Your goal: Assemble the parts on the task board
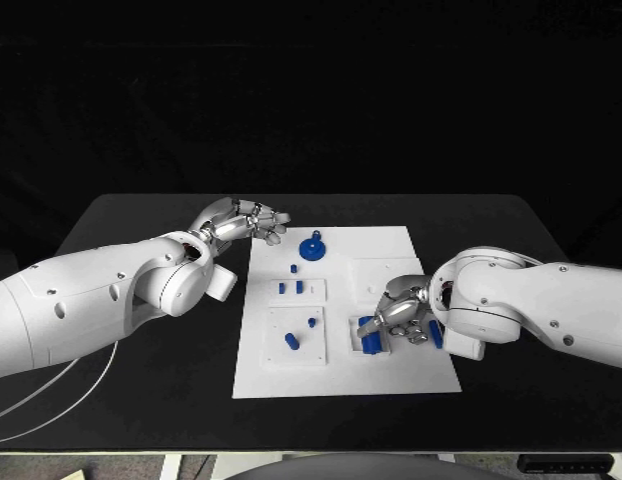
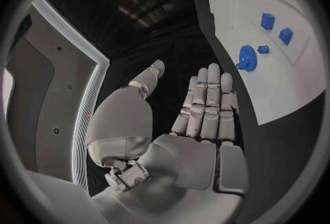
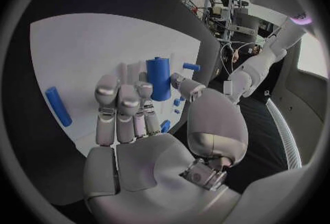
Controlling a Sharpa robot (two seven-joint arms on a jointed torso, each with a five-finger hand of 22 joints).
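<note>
Spanning the width of the scene, the black table (image 1: 138, 215) carries the white task board (image 1: 383, 375) at its middle. Both white arms reach inward: the left arm (image 1: 66, 310) from one side, the right arm (image 1: 571, 310) from the other.

The left hand (image 1: 242, 222) hovers over the dark tabletop just beside the board's far left corner; the left wrist view shows its palm flat and its fingers (image 2: 206, 103) straight, side by side, with nothing held.

The right hand (image 1: 402, 315) lies over the board's near right part, fingers curled. A blue cylinder (image 3: 159, 78) lies on its side just past its fingertips — whether the fingers touch it cannot be told.

Smaller blue parts lie on the board:
- a round disc part (image 1: 313, 248) near the far edge, with a small piece (image 1: 294, 268) beside it;
- a pair of small blocks (image 1: 292, 288) on the raised inset plate;
- an elongated peg (image 1: 291, 341) on the near inset plate — close to a smaller one (image 1: 314, 323);
- a long rod (image 3: 58, 105) lying flat beside the right hand.
</note>
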